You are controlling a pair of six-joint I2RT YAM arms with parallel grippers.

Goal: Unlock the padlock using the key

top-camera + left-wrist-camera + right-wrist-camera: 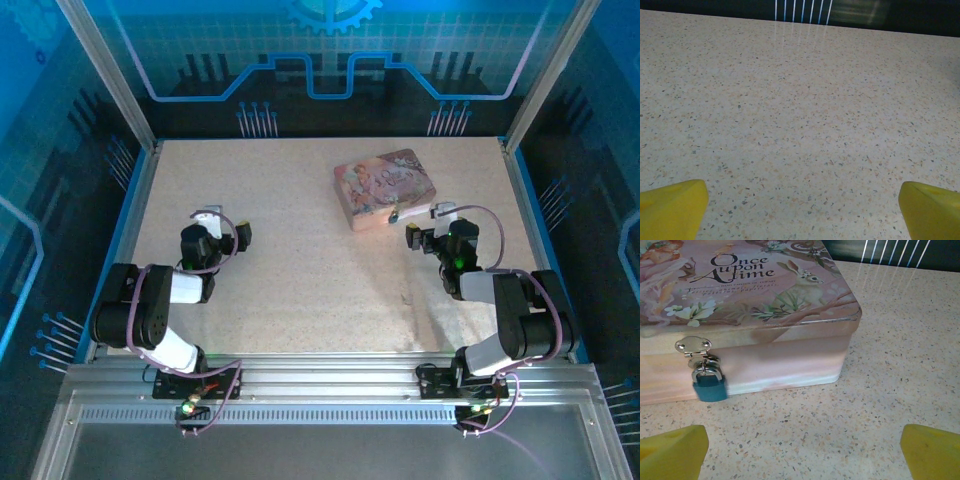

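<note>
On the pink tin (pixel 790 360) front hangs the padlock (pixel 710 386), seemingly locked, facing the right gripper (pixel 805 452), fingers (pixel 670 450) spread wide, empty.

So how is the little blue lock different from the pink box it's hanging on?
The padlock is tiny; the tin is far bigger. The padlock is plain teal with a silvery shackle; the tin is pink, with a rabbit, flowers and "Once Upon a Time". The padlock hangs from the hasp on the tin's front wall; the tin lies flat on the table. Both look shut.
</note>
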